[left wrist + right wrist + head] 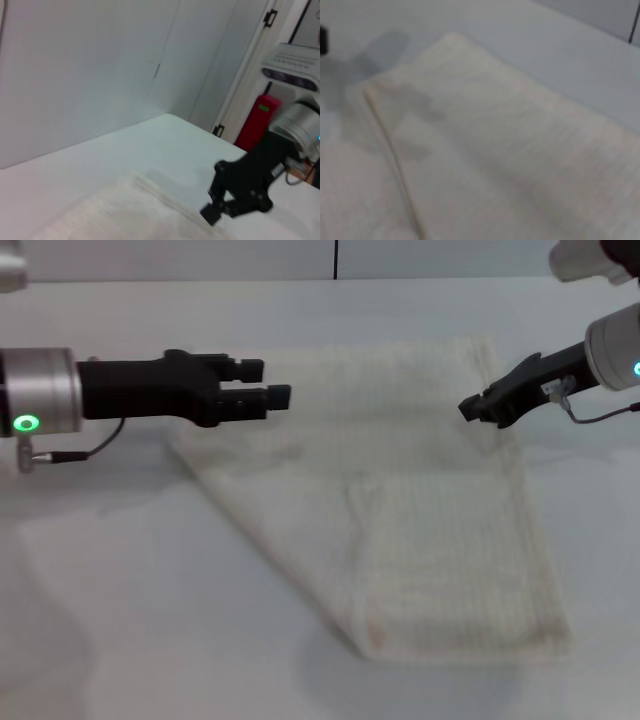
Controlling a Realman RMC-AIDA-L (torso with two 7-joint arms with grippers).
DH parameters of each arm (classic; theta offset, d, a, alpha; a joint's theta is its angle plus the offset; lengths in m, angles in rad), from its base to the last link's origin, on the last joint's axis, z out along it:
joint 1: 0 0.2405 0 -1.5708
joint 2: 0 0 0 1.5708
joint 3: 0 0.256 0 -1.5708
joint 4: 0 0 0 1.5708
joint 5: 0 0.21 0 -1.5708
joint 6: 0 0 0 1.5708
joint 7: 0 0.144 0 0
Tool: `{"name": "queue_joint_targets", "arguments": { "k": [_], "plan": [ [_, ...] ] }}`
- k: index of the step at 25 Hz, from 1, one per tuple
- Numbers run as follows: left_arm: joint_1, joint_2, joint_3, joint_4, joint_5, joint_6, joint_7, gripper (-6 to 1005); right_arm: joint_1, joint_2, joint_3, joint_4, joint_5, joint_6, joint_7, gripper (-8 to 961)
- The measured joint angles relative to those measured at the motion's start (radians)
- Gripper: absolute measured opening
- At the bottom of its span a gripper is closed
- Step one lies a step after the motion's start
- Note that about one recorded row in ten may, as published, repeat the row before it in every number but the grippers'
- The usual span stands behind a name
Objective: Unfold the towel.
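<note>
Lying folded on the table (120, 620), the towel (400, 510) sits between both arms. The left gripper (270, 383), fingers slightly apart, hovers at its far-left edge; the right gripper (470, 408), seemingly closed, hovers over its far-right corner, perhaps nearer.

The left arm is stretched in level from the left, its silver wrist ring lit green, and the left gripper (266, 383) is held pointing toward the centre with its two black fingers (277, 395) parted, nothing between them. The right arm is angled in from the upper right, the right gripper (478, 410) tilted downward, its tips seen closed together.
</note>
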Motion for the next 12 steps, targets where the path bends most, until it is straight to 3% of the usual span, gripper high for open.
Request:
{"name": "queue_joint_targets", "arguments": {
  "k": [4,5,12],
  "plan": [
    [-0.004,0.000,0.044,-0.026,-0.047,-0.050,0.004,624,-0.001,0.012,-0.004,0.013,-0.023,0.031,0.002,-1],
    [-0.005,-0.002,0.092,-0.044,-0.097,-0.089,0.007,637,-0.001,0.012,-0.004,0.013,-0.023,0.031,0.002,-1],
    [0.006,-0.002,0.176,-0.064,-0.172,-0.137,0.008,633,0.000,0.027,-0.003,0.040,-0.027,0.117,0.012,-2]
  ]
}}
